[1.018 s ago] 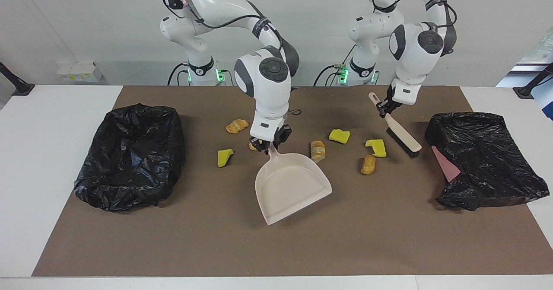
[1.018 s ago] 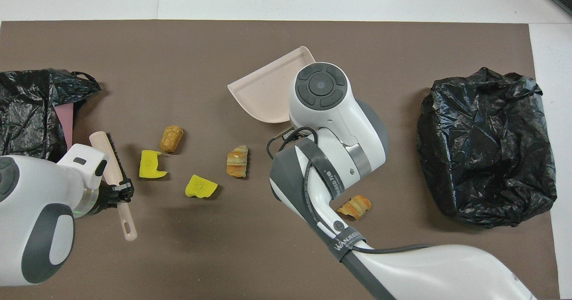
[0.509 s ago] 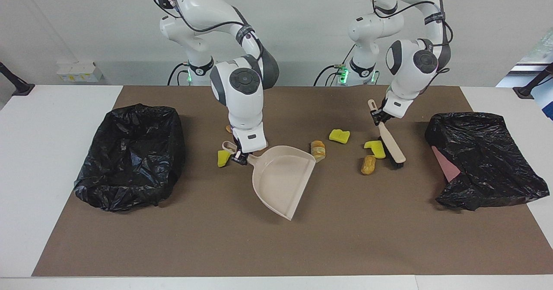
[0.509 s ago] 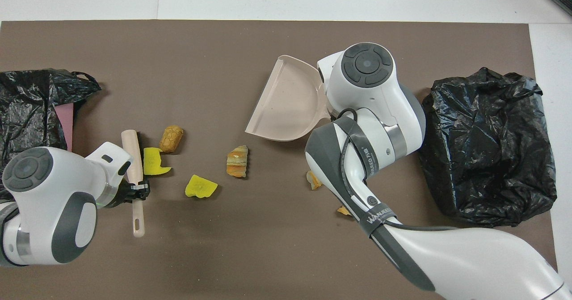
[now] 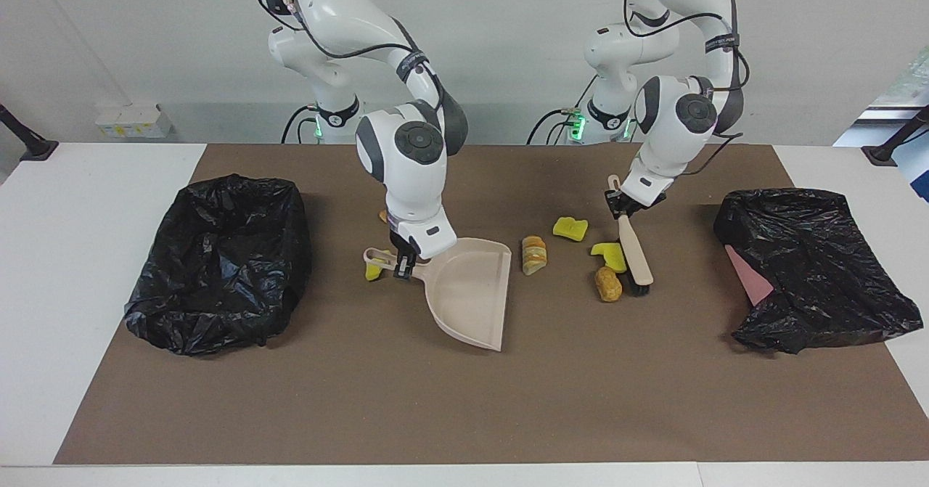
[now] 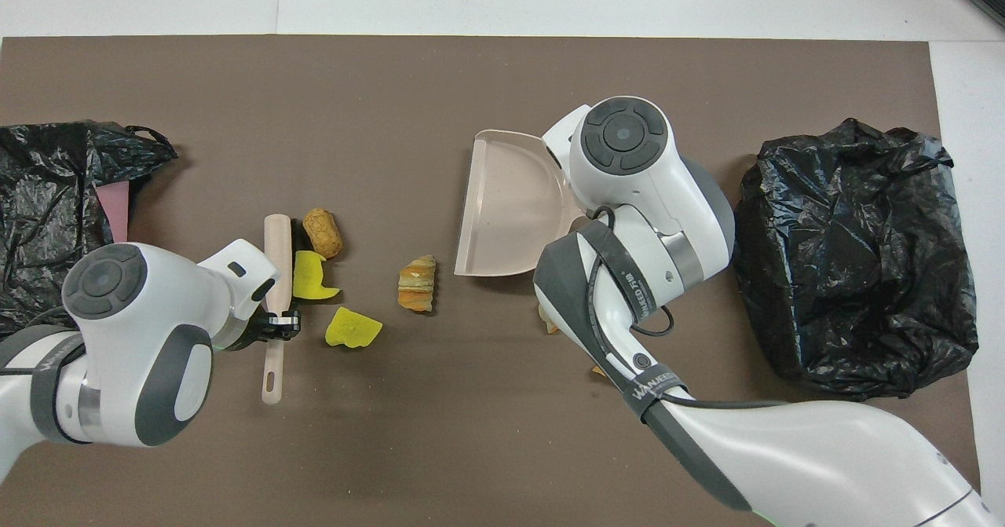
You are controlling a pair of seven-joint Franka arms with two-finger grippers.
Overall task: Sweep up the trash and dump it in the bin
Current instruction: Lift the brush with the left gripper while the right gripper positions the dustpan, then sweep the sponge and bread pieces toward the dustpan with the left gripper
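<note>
One yellow chunk (image 5: 373, 271) beside dustpan handle (image 5: 379, 258) shows only facing.

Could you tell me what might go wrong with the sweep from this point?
The brush, held by the left gripper, touches only the yellow chunk and the brown roll; the striped roll lies between them and the dustpan and could be knocked aside. Pieces near the right gripper, beside the dustpan's handle, may be missed.
</note>
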